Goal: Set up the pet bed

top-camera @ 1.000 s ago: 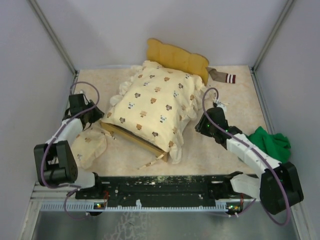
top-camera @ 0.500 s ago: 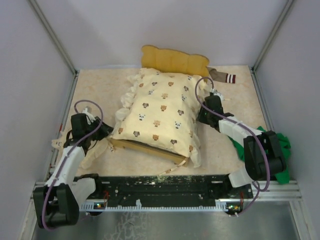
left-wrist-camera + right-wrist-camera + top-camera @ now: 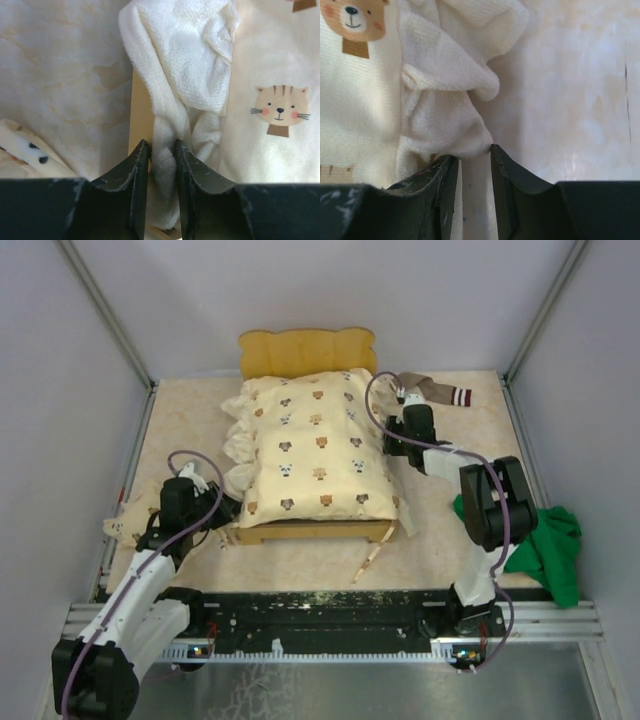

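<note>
The pet bed (image 3: 310, 532) stands square to the table's edges, its wavy headboard (image 3: 305, 345) at the far side. A cream animal-print quilt (image 3: 315, 445) covers it. My left gripper (image 3: 220, 525) is at the bed's near left corner. In the left wrist view it (image 3: 162, 147) is shut on the quilt's white frill (image 3: 175, 65), beside the wooden side rail (image 3: 140, 110). My right gripper (image 3: 392, 435) is at the bed's far right side. Its jaws (image 3: 474, 159) stand a narrow gap apart with the frill's hem (image 3: 445, 75) at their tips; whether they pinch it is unclear.
A small print pillow (image 3: 122, 525) lies by the left wall under the left arm. A green cloth (image 3: 548, 540) sits at the right near the arm's base. A brown striped sock (image 3: 440, 392) lies at the back right. A cream tie (image 3: 372, 558) trails off the bed's near corner.
The bed has turned counter-clockwise, its headboard swinging left to the back centre. The left gripper came nearer with the bed's foot corner; the right gripper went farther back along its side.
</note>
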`<state>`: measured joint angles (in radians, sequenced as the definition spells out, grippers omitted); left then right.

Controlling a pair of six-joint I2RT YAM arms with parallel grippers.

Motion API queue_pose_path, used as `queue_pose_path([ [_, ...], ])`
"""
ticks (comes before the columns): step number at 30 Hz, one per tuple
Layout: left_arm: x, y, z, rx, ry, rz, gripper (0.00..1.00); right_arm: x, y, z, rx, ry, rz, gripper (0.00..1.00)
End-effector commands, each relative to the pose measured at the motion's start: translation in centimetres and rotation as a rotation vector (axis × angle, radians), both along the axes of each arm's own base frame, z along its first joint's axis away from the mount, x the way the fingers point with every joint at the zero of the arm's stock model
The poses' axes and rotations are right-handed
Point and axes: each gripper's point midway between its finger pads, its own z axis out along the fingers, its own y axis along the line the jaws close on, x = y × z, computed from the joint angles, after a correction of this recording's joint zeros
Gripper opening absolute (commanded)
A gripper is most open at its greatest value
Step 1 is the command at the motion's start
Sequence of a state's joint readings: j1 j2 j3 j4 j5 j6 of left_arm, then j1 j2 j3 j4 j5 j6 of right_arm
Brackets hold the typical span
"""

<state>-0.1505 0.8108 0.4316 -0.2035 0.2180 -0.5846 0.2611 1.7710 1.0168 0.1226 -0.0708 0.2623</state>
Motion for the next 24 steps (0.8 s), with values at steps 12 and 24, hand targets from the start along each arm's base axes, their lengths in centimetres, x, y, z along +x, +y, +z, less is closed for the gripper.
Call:
queue_pose_path([
  [12, -3.3, -7.4, 0.2, -0.239, 0.073, -0.205, 0.33, 6.1, -3.0, 10.5, -0.056, -0.032, -0.405, 0.46],
  [24, -4.3, -12.1, 1.2, -0.320, 0.058, -0.292, 0.34, -6.0, -9.5, 21.4, 0.122, -0.111, -0.789, 0.51],
])
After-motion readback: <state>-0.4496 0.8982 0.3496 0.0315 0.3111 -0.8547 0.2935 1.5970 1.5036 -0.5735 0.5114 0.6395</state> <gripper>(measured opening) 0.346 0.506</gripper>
